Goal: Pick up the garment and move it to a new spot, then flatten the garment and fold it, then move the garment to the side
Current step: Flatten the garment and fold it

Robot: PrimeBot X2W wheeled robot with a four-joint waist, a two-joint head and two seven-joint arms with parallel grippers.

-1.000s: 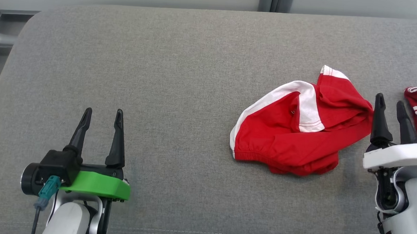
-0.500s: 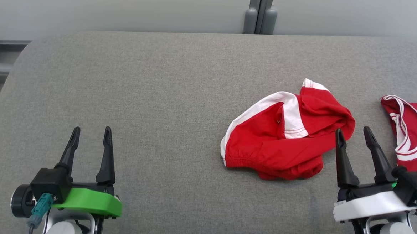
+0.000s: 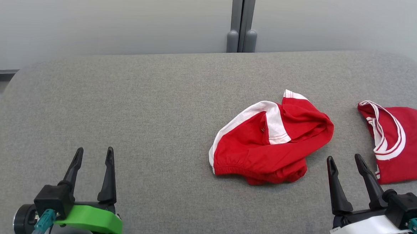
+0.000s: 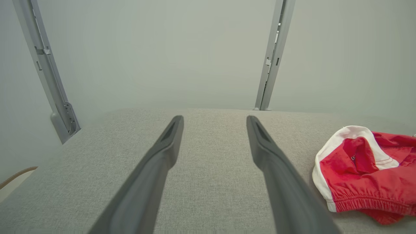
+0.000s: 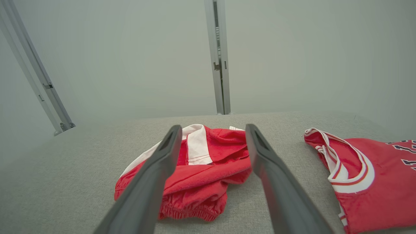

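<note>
grey padded surface (image 3: 152,103), left half open; red shorts (image 3: 264,141) right of centre, jersey (image 3: 407,145) near right edge; left gripper (image 3: 95,149) and right gripper (image 3: 344,157) gape, empty.

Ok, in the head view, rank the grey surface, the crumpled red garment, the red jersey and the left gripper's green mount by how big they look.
1. grey surface
2. crumpled red garment
3. red jersey, unsure: the frame edge cuts it off
4. green mount, smallest despite sitting nearest the camera
</note>
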